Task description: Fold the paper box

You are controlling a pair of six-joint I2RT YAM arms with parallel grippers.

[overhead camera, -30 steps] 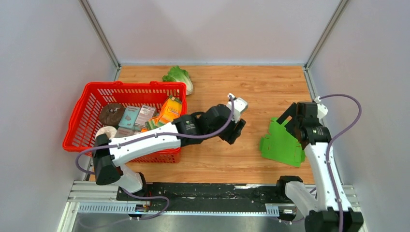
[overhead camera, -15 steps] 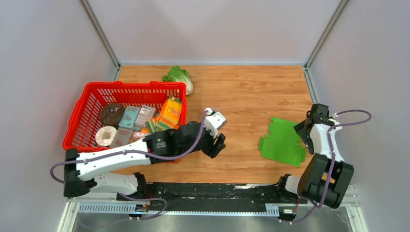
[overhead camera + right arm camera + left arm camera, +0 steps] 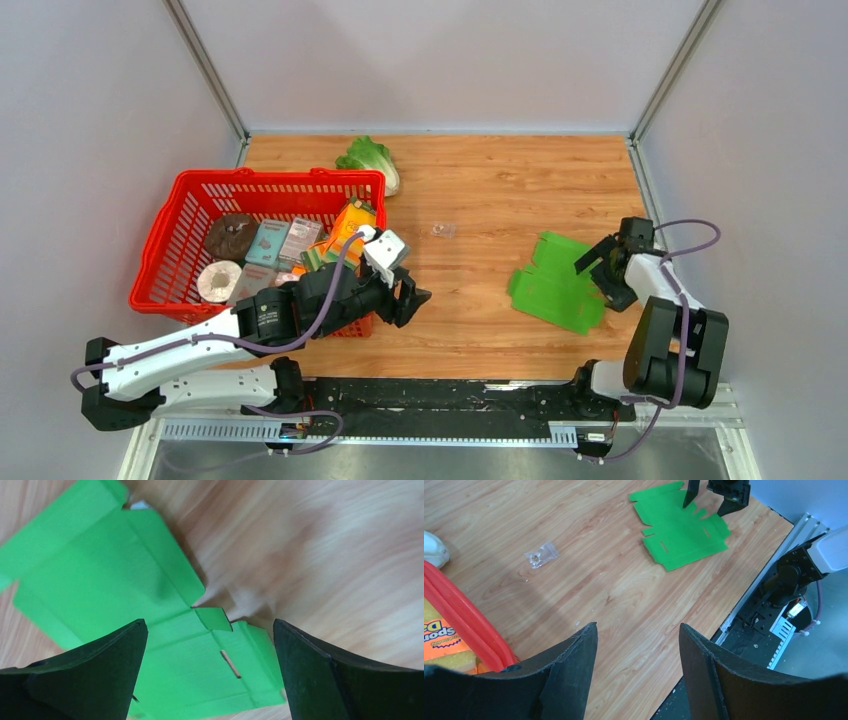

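Observation:
The paper box (image 3: 552, 283) is a bright green die-cut sheet lying flat and unfolded on the wooden table at the right. In the right wrist view its flaps, creases and a slot (image 3: 115, 580) fill the space under the fingers. My right gripper (image 3: 598, 278) stands open just over the sheet's right edge, with one finger on each side of a corner flap and nothing held. My left gripper (image 3: 410, 295) is open and empty beside the basket's near right corner, far to the left of the sheet. The left wrist view shows the sheet (image 3: 681, 527) in the distance with the right gripper (image 3: 706, 502) above it.
A red basket (image 3: 262, 180) with several packaged goods and an orange carton (image 3: 352, 228) stands at the left. A lettuce (image 3: 370, 158) lies behind it. A small clear bag (image 3: 443, 231) lies mid-table. The black rail (image 3: 450, 400) runs along the near edge.
The left arm has drawn back to the left, toward the basket. The right arm has folded back and come down. The green sheet still lies flat and is now a little further left.

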